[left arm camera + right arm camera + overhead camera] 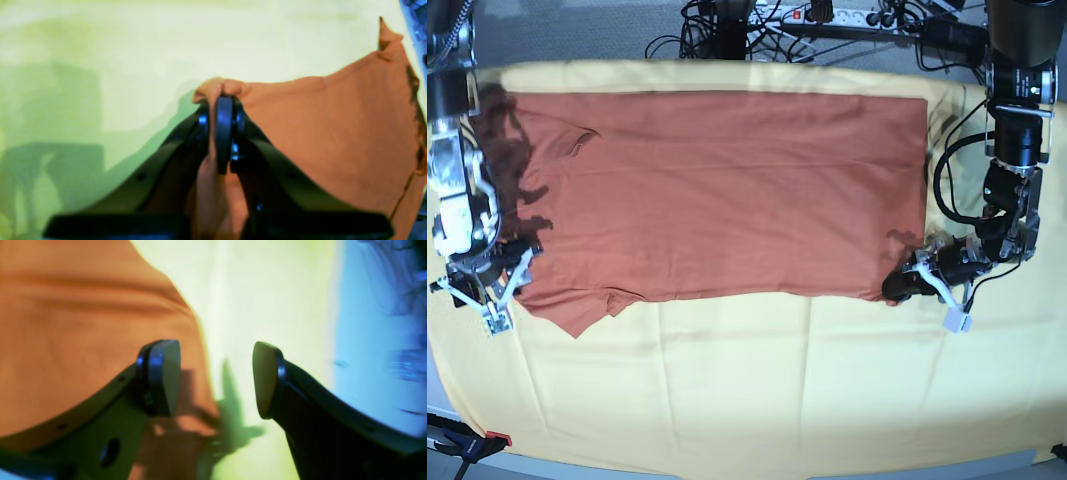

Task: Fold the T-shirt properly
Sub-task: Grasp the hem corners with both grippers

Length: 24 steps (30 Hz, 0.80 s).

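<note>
The rust-orange T-shirt (717,190) lies spread flat on the pale yellow cloth (747,390). My left gripper (895,287) is shut on the shirt's near right corner. In the left wrist view the fingers (223,103) pinch a bunched fold of the orange fabric (333,133). My right gripper (489,295) is open at the shirt's left edge, near the sleeve. In the right wrist view (215,376) one finger is over the shirt (66,323) and the other over yellow cloth (250,290). It holds nothing.
Cables and a power strip (757,20) lie behind the table's far edge. The yellow cloth stops short of the table's left edge, with bare table top beyond it (367,340). A small red-and-black clamp (472,442) sits at the near left corner.
</note>
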Tool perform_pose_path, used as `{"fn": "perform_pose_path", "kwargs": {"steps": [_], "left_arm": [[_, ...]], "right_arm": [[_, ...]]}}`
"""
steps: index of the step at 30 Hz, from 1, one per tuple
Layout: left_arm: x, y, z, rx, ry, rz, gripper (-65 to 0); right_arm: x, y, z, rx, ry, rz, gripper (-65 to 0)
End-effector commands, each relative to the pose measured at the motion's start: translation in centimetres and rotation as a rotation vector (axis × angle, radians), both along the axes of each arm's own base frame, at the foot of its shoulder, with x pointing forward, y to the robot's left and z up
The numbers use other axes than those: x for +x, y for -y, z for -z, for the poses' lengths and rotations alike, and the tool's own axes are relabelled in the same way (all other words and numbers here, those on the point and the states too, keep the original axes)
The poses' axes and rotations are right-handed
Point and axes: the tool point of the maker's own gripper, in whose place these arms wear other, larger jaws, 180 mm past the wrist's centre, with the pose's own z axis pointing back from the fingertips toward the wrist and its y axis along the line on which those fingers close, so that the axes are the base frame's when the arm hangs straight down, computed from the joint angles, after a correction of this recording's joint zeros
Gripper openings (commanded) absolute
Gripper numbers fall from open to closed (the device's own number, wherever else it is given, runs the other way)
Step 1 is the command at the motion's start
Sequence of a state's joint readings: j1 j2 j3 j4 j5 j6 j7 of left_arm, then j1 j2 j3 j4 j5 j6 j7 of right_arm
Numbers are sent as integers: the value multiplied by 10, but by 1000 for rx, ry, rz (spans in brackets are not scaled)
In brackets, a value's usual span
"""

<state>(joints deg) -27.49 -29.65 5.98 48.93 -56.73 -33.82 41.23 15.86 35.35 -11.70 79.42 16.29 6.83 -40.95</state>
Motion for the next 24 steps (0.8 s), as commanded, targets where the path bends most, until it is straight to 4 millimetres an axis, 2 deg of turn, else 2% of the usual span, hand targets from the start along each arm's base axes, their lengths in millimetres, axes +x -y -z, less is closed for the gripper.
{"fn": "perform_pose_path", "kwargs": {"steps": [1,4,7,12,13,17,24], "left_arm": [[15,-6,-25,-13,72,-13,-650],[15,-6,-25,-12,72,-13,-650],[15,-6,-25,-12,72,-13,-650],[15,-6,-25,-13,73,-13,-650],[15,-6,-25,-13,73,-13,-650],[16,-5,-28,-34,77,-17,-650],[16,-5,-28,-34,77,-18,-650]], "right_arm": [[18,10,-20,10,48,14,-286],[37,20,-7,109,7,63,-286],[48,32,-2,250,-10,114,-286],[43,64,3,426,5,230,-286],[41,65,5,462,6,238,-286],[32,48,15,577,-9,177,-286],[27,8,36,638,-57,88,-290]]}}
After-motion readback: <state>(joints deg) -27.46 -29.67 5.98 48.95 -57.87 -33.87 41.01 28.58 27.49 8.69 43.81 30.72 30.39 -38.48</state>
